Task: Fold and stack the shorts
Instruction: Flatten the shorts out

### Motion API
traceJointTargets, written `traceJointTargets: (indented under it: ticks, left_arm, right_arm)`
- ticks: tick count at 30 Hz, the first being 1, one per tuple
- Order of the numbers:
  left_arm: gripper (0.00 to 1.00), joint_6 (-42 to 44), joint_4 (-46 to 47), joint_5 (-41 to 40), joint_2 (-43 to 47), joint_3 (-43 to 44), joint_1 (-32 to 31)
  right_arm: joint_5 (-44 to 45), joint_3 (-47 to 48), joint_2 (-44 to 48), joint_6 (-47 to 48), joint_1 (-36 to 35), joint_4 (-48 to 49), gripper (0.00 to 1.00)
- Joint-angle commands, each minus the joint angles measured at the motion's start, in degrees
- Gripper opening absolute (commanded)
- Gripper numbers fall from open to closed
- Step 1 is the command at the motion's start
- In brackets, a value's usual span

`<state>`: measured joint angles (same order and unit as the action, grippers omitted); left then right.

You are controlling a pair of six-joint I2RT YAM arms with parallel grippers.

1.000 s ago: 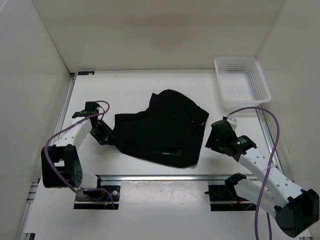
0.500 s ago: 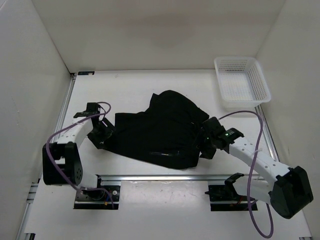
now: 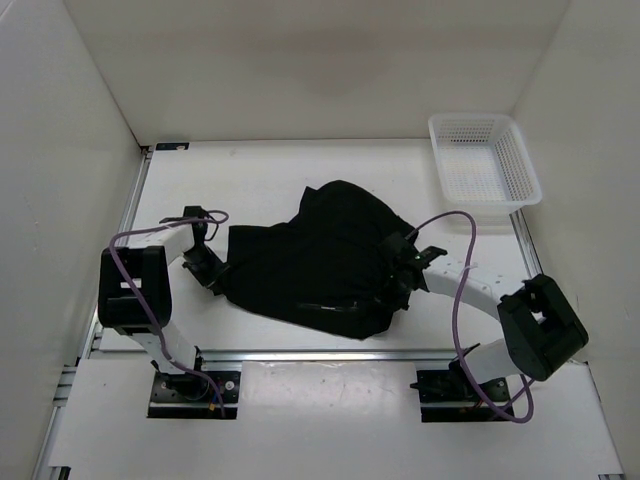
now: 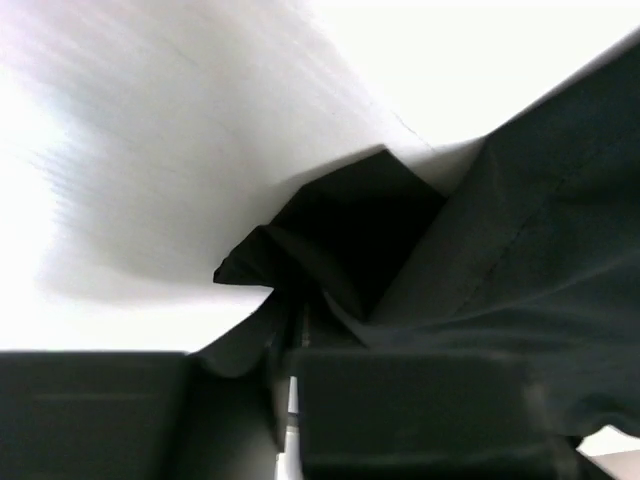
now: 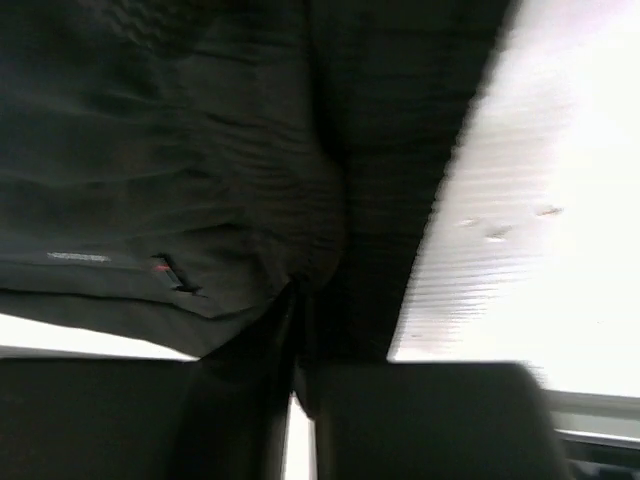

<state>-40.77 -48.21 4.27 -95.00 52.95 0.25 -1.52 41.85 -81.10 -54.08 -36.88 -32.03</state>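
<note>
Shorts [image 3: 320,262] rumpled and unfolded at the middle of the table [image 3: 262,172] | left gripper [image 3: 212,272] fingers clamped on their left corner | right gripper [image 3: 396,285] fingers clamped on their right edge | opposite-side grips likely meant to lift and spread the cloth flat before folding

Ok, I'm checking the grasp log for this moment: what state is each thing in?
shorts: unfolded, lying in a rumpled heap, pinched at both sides.
left hand: shut on the shorts' left edge.
right hand: shut on the shorts' right edge.
basket: upright in the far right corner, apart from the shorts.
</note>
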Motion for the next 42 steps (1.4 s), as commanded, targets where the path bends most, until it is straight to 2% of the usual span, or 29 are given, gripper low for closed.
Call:
traceJointTargets:
  ticks: [1,4,7,10,12,13,14,15,17,19,21,23,25,26,27,28,29,30,31,32,35,37,38,41,42]
  left_arm:
    - [0.10,0.3,4.3,-1.9,-1.9,2.1,-0.3]
    - [0.10,0.3,4.3,-0.1,-3.3,5.7,-0.3]
    - [0.10,0.3,2.3,1.5,-3.9,10.6,-0.8]
    - [0.10,-0.4,-0.6,2.8,-6.2,22.2,-0.8]
    - [0.10,-0.4,-4.4,3.5,-9.5,34.9,-1.3]
    - [0.10,-0.4,-6.3,3.5,-10.9,39.9,-1.3]
    - [0.10,-0.4,-8.0,3.5,-12.2,50.0,-1.3]
    - [0.10,-0.4,-11.4,3.5,-14.4,55.2,-1.3]
    - [0.10,-0.4,-14.6,2.8,-16.0,68.3,-1.8]
    - [0.10,-0.4,-17.4,2.8,-16.0,73.6,-1.8]
    - [0.10,0.2,-17.4,3.4,-13.7,73.5,-2.4]
    - [0.10,0.2,-15.4,2.8,-10.5,68.5,-3.8]
    - [0.10,0.2,-12.4,1.8,-4.0,54.8,-4.9]
    - [0.10,0.2,-10.9,1.1,-1.8,49.4,-5.4]
    - [0.19,-0.5,-7.5,1.1,0.4,38.6,-6.6]
    - [0.28,-0.5,-6.0,0.2,3.6,33.3,-7.1]
    - [0.39,-1.2,-5.1,0.2,4.6,28.7,-7.1]
    - [0.52,-1.2,-4.3,0.2,5.3,24.6,-7.1]
    - [0.64,-1.2,-2.9,0.2,6.0,18.6,-7.1]
    - [0.64,-1.2,-2.9,0.2,6.0,16.7,-7.1]
    - [0.64,-1.2,-2.3,-0.5,8.1,14.0,-7.1]
    - [0.63,-1.2,-2.3,-1.3,8.6,14.0,-7.1]
    - [0.60,-1.2,-2.9,-1.9,9.2,14.0,-7.1]
    - [0.56,-1.2,-3.5,-1.9,9.2,14.0,-7.1]
    - [0.56,-1.2,-3.5,-1.9,8.6,13.4,-7.1]
  right_arm:
    - [2.7,4.5,0.0,2.4,-0.6,0.7,0.01]
    - [7.6,11.3,-2.4,7.4,0.9,-2.1,0.01]
    - [10.7,22.0,-6.5,14.5,4.8,-4.3,0.01]
    - [11.3,35.8,-12.9,21.8,10.1,-4.9,0.01]
    - [10.8,44.7,-19.3,25.2,13.0,-4.9,0.01]
    - [8.7,54.6,-21.7,28.1,15.4,-4.9,0.01]
    - [7.3,60.0,-23.8,29.3,16.4,-6.4,0.01]
    - [6.2,69.7,-27.4,30.0,18.1,-7.3,0.01]
    - [1.9,77.1,-29.5,31.4,18.8,-8.9,0.01]
    - [1.0,79.8,-28.2,32.8,19.5,-8.9,0.01]
    - [0.3,76.0,-22.8,34.2,18.8,-6.5,0.01]
    - [1.1,63.5,-14.3,35.8,17.3,-1.5,0.01]
    - [2.8,53.2,-7.9,36.5,15.4,1.5,0.01]
    - [4.0,41.5,-1.1,36.5,14.5,3.1,0.01]
    - [6.4,35.5,2.5,36.5,12.7,5.7,0.01]
    - [7.8,29.5,6.1,35.3,11.8,6.8,0.01]
    - [9.7,17.9,12.7,32.7,9.0,7.7,0.01]
    - [11.9,12.6,15.9,30.9,7.5,8.3,0.01]
    - [15.4,8.2,18.6,28.7,6.0,7.4,0.16]
    - [16.3,1.4,23.2,26.1,4.1,6.3,0.27]
    - [16.8,-4.1,29.5,12.8,3.3,0.4,0.44]
    - [17.3,-4.1,31.2,8.1,3.3,-3.0,0.39]
    - [16.5,-2.9,31.2,6.3,3.8,-3.9,0.26]
    - [10.7,-0.6,27.1,-1.0,4.4,-6.6,0.22]
    - [8.6,1.0,25.1,-2.8,4.4,-7.4,0.27]
